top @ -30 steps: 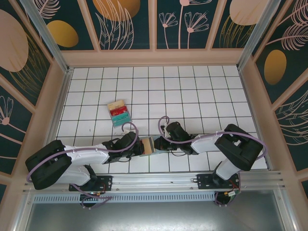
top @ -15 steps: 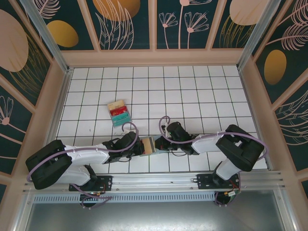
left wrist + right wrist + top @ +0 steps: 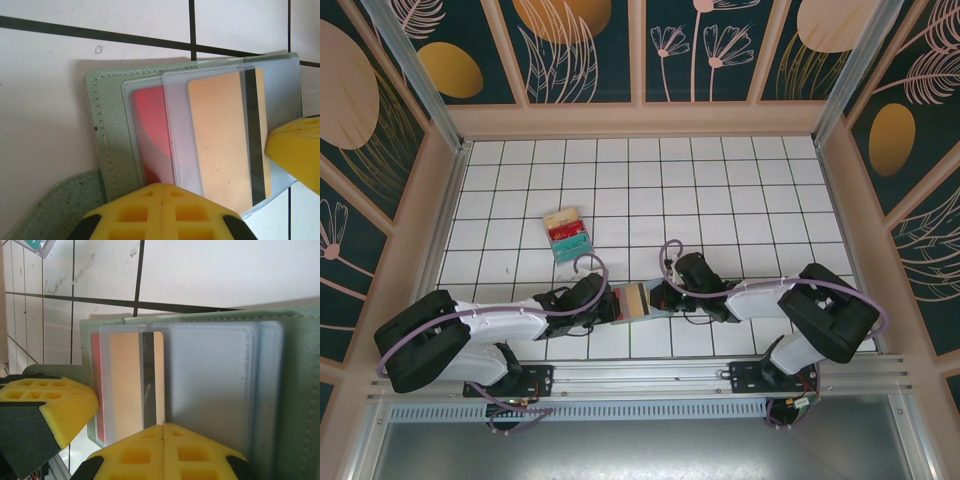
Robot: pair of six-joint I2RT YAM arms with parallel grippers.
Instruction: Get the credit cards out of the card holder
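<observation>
The card holder (image 3: 634,300) lies open on the tiles near the front edge, between both grippers. In the left wrist view its grey-green leaf (image 3: 107,135) carries clear sleeves. One sleeve holds a red card (image 3: 152,130), another a tan credit card (image 3: 220,140) with a black stripe. My left gripper (image 3: 165,187) is shut, its tips at the near edge of the sleeves. My right gripper (image 3: 163,426) is also shut. Its tips sit at the edge of the tan credit card (image 3: 125,385), beside an empty sleeve (image 3: 210,385). Each pair of jaws pinches the card holder.
A stack of tan, red and teal cards (image 3: 566,233) lies on the tiles behind the left arm. The wooden side walls and the metal rail (image 3: 640,375) at the front bound the white tiled table (image 3: 720,200).
The right arm has shifted a little to the right, and its jaws have closed further. The card holder shows wider between the grippers now. The left arm has stayed put.
</observation>
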